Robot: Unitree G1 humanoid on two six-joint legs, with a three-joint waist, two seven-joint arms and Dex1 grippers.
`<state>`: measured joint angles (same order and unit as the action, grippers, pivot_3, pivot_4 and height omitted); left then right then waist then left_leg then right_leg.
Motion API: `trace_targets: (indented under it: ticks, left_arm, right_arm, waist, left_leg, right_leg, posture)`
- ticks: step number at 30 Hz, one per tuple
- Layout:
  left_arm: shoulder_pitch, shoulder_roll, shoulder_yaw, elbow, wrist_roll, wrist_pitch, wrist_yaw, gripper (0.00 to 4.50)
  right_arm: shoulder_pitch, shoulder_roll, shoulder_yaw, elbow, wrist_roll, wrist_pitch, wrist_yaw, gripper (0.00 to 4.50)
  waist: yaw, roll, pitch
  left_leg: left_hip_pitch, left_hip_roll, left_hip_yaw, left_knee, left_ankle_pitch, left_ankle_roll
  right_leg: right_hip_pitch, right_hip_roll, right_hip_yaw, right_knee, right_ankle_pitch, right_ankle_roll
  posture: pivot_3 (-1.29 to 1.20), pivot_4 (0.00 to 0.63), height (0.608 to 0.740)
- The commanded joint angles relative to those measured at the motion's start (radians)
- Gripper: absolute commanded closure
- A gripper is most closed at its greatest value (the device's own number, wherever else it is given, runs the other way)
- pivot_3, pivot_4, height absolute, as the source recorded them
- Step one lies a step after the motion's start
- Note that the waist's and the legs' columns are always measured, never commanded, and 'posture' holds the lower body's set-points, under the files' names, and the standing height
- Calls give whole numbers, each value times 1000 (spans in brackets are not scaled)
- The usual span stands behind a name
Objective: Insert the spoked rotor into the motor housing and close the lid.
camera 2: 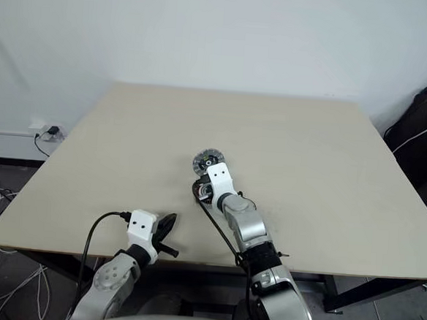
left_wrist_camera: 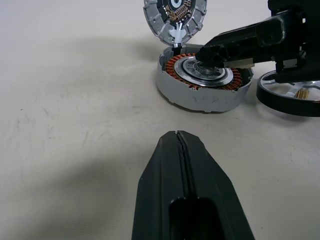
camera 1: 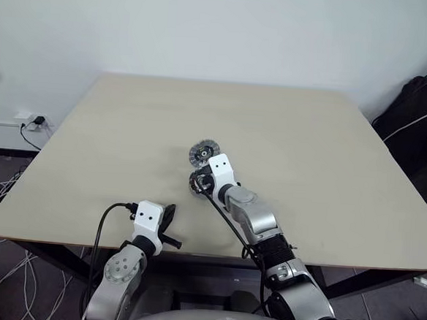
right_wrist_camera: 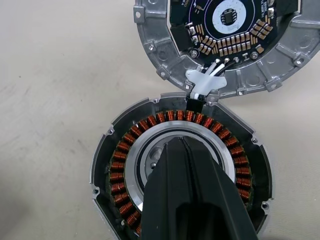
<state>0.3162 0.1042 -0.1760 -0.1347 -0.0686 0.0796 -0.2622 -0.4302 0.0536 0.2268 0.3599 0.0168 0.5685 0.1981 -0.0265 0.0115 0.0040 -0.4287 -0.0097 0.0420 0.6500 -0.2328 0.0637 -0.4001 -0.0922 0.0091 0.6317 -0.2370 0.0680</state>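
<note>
Counting one motor housing [right_wrist_camera: 182, 175] (lid [right_wrist_camera: 227, 45] open).

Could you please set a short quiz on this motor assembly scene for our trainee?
1. True or false: the spoked rotor lies on the table beside the motor housing, not inside it.
2. Is the lid open or closed?
3. Where are the shut tips of the right claw? A. on the spoked rotor; B. at the motor housing's silver centre; C. on the lid.

Key: 1. True. 2. Open: it lies clear of the copper windings with its circuit board showing, joined to the motor housing by white wires. 3. B.
</note>
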Motion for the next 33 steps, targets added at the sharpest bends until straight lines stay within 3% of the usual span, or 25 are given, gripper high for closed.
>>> trace_targets:
  ticks: [1, 15, 33]
  left_arm:
    - [-9, -2, -8, -56, 1, -8, 1, 4472]
    - [-8, -3, -10, -56, -1, -2, 0, 4472]
    - [-19, 7, -9, -55, -2, 3, -1, 4472]
  right_arm:
    - [-28, 11, -16, -13, 3, -27, 3, 4500]
    - [-40, 19, -21, 46, 0, -63, -4, 4500]
    - [-41, 51, -100, 119, 28, -310, 0, 4500]
  waist:
    - [0, 0, 0]
    - [-1, 0, 0]
    - [-5, 1, 1]
  left_leg:
    - [0, 0, 0, 0, 0, 0]
    - [0, 0, 0, 0, 0, 0]
    - [1, 0, 1, 0, 0, -1]
  right_leg:
    - [0, 0, 0, 0, 0, 0]
    - [0, 0, 0, 0, 0, 0]
    - [0, 3, 1, 2, 0, 0]
  posture:
    - [0, 0, 740]
    - [0, 0, 740]
    - [0, 0, 740]
